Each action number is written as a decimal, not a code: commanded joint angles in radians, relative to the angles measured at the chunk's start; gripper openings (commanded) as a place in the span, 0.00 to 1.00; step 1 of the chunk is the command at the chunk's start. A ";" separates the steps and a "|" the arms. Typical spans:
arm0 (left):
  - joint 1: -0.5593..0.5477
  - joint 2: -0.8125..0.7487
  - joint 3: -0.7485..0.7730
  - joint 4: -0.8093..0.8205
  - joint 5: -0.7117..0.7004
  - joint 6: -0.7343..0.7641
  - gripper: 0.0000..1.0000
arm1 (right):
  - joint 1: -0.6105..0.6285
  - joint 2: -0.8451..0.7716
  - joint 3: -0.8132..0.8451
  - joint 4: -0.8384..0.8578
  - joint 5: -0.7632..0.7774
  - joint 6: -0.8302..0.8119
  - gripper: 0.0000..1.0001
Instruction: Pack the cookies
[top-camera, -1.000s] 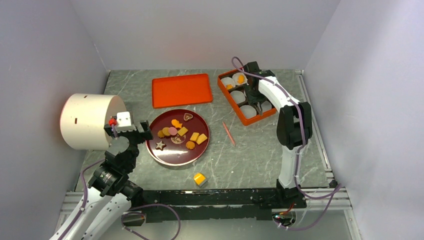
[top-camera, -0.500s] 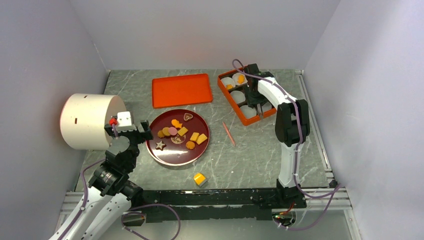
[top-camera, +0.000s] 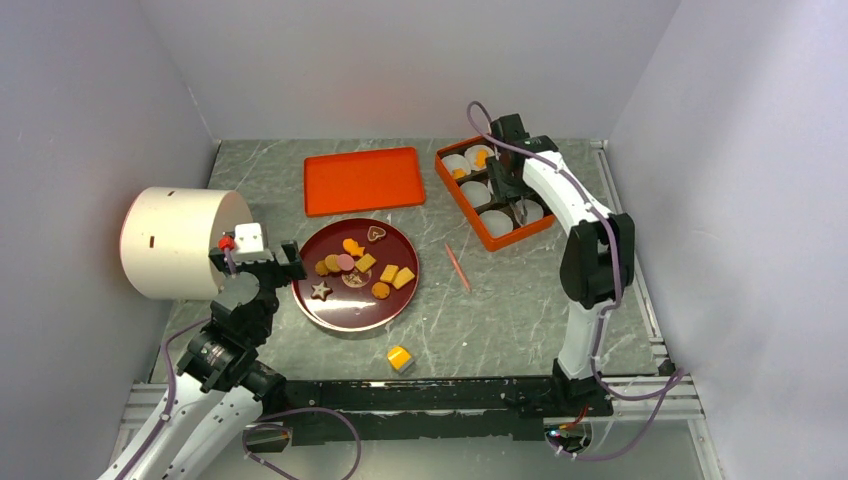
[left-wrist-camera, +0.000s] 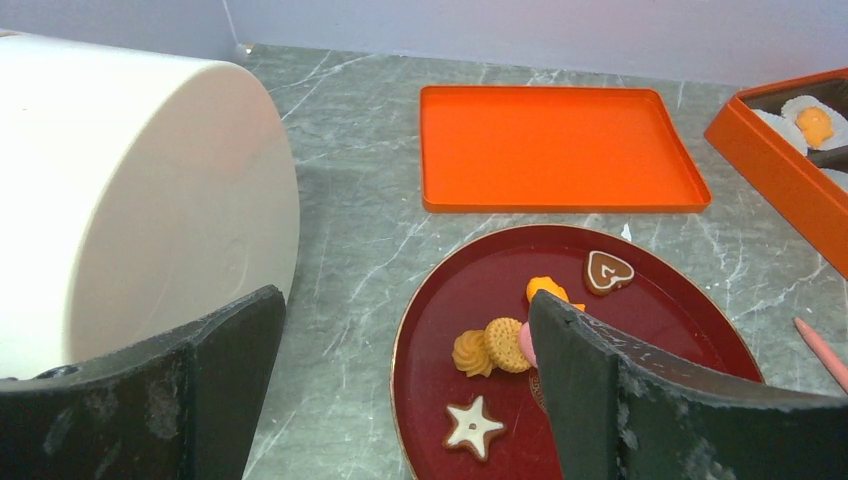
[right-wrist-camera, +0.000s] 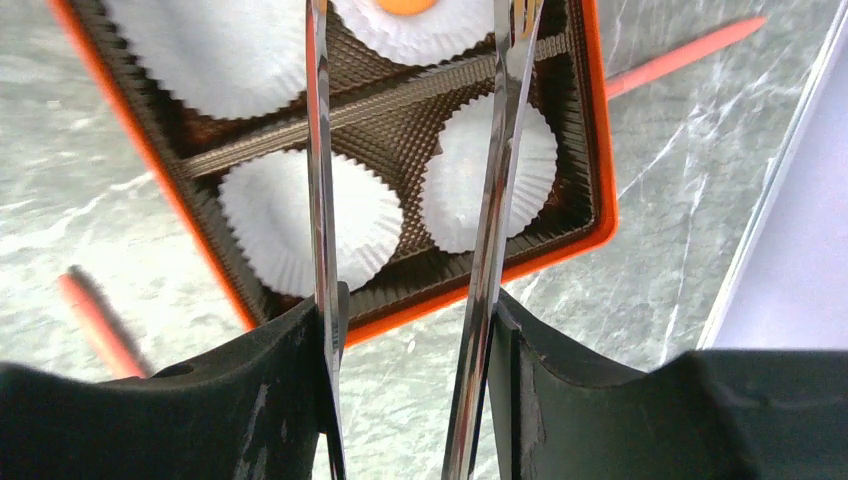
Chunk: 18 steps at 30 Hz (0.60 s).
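Note:
Several cookies, orange, yellow, brown and pink, lie on a dark red plate; the left wrist view shows a star cookie and a heart cookie. An orange box holds white paper cups; two far cups hold orange cookies. My right gripper is shut on metal tongs over the box's middle cups. The tong blades stand apart with nothing between them, above a cup that holds an orange cookie. My left gripper is open and empty at the plate's left edge.
An orange lid lies behind the plate. A large white cylinder lies on its side at the left. A thin pink stick lies between the plate and the box. A yellow-orange cube sits near the front edge.
My right gripper has lifted the tongs a little. The left arm and the cookies on the plate have not moved.

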 joint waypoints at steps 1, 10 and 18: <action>0.000 -0.008 0.002 0.030 0.019 0.017 0.96 | 0.058 -0.129 -0.008 -0.008 -0.010 0.004 0.54; -0.002 -0.031 0.000 0.033 0.028 0.015 0.96 | 0.243 -0.220 -0.057 -0.054 0.007 0.039 0.51; -0.023 -0.053 0.002 0.030 0.028 0.012 0.96 | 0.436 -0.268 -0.114 -0.069 -0.020 0.121 0.49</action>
